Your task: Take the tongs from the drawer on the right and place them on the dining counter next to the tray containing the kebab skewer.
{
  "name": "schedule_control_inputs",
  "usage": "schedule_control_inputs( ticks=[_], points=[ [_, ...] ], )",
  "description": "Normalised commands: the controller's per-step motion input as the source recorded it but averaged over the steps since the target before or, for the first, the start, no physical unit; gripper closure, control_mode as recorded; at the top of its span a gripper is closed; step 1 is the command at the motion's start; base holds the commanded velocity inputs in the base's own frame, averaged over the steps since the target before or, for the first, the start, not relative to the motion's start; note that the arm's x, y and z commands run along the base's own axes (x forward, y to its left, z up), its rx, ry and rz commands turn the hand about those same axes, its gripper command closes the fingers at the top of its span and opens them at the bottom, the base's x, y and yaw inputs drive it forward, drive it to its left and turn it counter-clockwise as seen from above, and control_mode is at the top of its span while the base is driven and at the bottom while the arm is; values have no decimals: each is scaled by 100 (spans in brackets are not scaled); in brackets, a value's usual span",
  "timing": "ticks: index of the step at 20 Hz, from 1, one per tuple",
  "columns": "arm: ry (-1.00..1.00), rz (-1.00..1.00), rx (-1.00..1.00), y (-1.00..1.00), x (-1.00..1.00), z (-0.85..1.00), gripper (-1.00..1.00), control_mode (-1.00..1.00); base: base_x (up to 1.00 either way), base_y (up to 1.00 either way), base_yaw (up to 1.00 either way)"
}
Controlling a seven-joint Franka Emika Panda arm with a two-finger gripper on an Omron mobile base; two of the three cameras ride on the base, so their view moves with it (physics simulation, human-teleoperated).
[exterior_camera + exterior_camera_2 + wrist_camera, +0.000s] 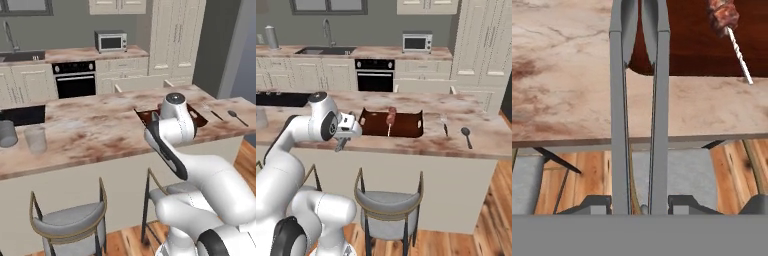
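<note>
Hand view: the tongs (639,115) run up the middle as two long grey arms, pinched low down between the two dark fingertips (594,204) of the gripper (640,205); the jaws are partly closed on them.
Tongs tips: over the near left corner of the tray (692,50), above the stone.
Counter edge: the near lip of the dining counter (562,90) crosses under the tongs; wooden floor and a grey stool seat lie below it.
Kebab skewer (729,30): in the tray, right of the tongs, its stick pointing toward the near rim.
Left base view: the arm covers most of the tray (145,116); left of it a wide bare stretch of dining counter (90,130), with a glass (35,138) and a grey cup (7,133) at the far left.
Right base view: the gripper (342,143) hangs at the near edge, just left of the tray (406,127); the skewer (390,119) lies inside; a dark spoon (466,136) lies well right of the tray.
</note>
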Motion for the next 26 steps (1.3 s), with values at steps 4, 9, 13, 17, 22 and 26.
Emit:
schedule_control_inputs(
  ticks=[4, 9, 13, 17, 22, 26],
  points=[
    [0, 0, 0, 0, 0, 0, 100, 100, 74, 50, -14],
    [6, 0, 0, 26, 18, 0, 100, -100, 35, 37, -7],
    [13, 1, 0, 55, 36, 0, 100, -100, 0, 0, 0],
    [17, 5, 0, 25, 36, 0, 100, -100, 0, 0, 0],
    [15, 0, 0, 10, 40, 0, 100, -100, 0, 0, 0],
    [12, 0, 0, 10, 48, 0, 100, -100, 0, 0, 0]
  ],
)
